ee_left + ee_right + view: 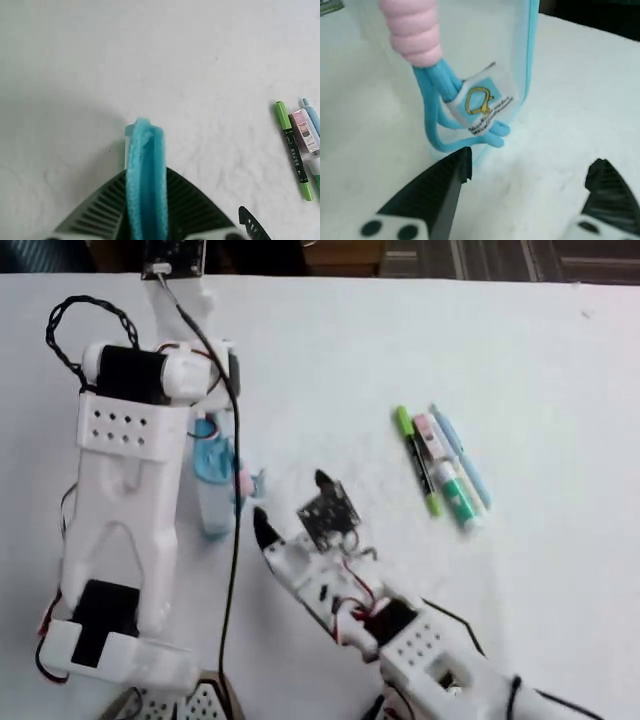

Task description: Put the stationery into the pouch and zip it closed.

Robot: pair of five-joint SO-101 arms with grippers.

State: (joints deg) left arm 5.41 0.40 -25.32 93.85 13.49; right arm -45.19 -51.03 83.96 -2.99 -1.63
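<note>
Blue pouch [213,490] half-hidden under left arm [125,480] (pens [440,465] apart).

The ribbed dark fingers [97,212] pinch the edge of the blue pouch [146,165], which sticks out past their tips over the white counter [150,60]. Well off to one side of the fingers lie the pens [294,150], side by side.

White plastic left arm [125,510] and right arm [430,650]: black motor blocks, perforated shells, red wires, looped black cable [236,540], black fingers [435,195].
</note>
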